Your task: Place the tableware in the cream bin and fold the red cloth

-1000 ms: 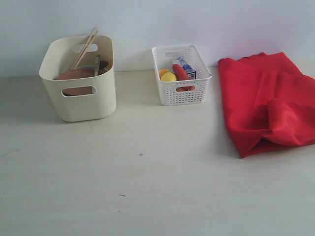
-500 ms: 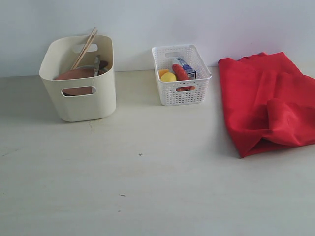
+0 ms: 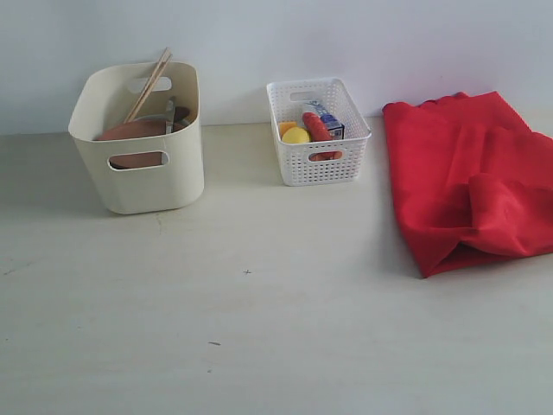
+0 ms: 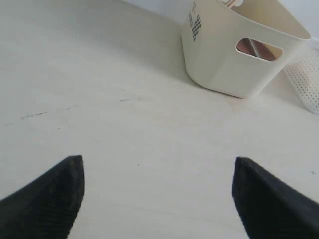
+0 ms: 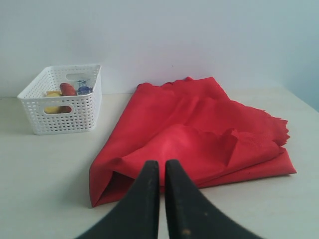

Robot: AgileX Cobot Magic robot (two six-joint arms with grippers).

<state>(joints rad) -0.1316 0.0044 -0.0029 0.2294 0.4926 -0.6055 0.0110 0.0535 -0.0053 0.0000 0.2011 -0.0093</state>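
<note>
Left gripper (image 4: 157, 162): jaws spread wide, empty, near bin (image 3: 138, 177). Right gripper (image 5: 160, 164): jaws closed, empty, facing cloth (image 3: 467, 181). Chopsticks (image 3: 149, 84) and plate (image 3: 130, 131) stand inside bin. Cloth lies folded over on table (image 3: 259, 328), right of basket (image 3: 318, 164).

The counter (image 3: 276, 328) is viewed from the front and above. The cream bin (image 3: 143, 186) is shared with the low left wrist view, the red cloth (image 3: 467, 181) with the right.
</note>
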